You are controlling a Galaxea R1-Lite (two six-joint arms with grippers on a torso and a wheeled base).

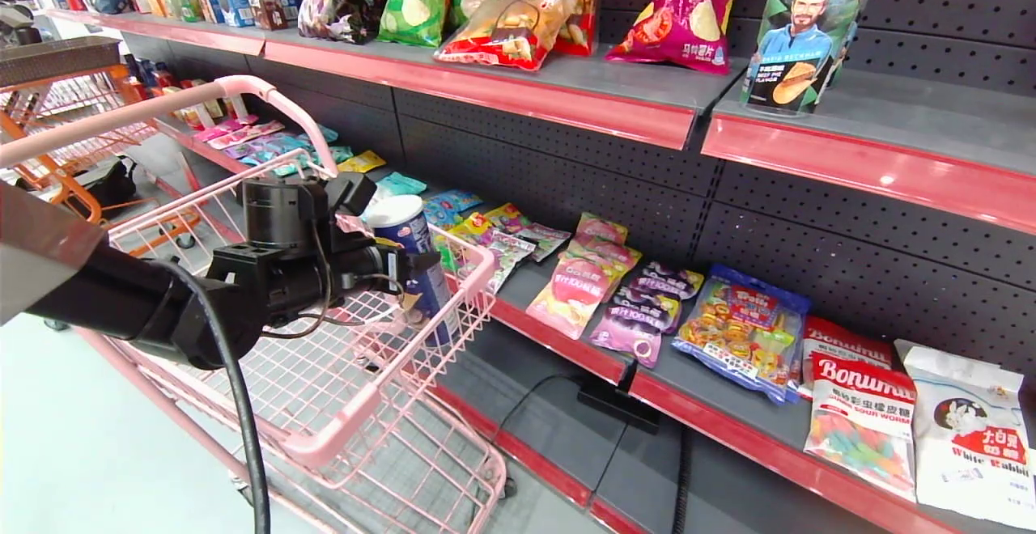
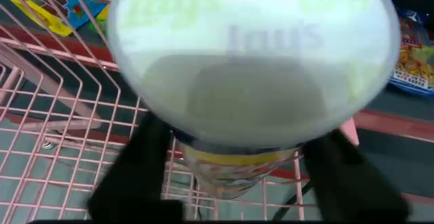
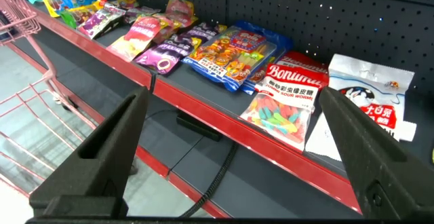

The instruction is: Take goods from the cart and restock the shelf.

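**Left gripper (image 1: 405, 265) closed on chip can (image 1: 411, 236) at cart**

Left fingers clamp the upright blue can from both sides, below its white lid (image 2: 251, 54). Pink wire cart (image 1: 380, 392) lies beneath and around this gripper — the can's lower part sits behind the basket's wire wall. Whether its base rests on the basket floor cannot be told. Lower shelf (image 1: 558, 338) runs just beyond the gripper. Right gripper (image 3: 234, 95) hangs with fingers spread wide and nothing between them — candy bags (image 3: 234, 54) lie on the shelf ahead of it.

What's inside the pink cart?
A blue chip can with a white lid, upright, held by the left gripper. Around it shows only the wire floor of the pink cart. The arm covers the basket's left and middle, hiding anything there.
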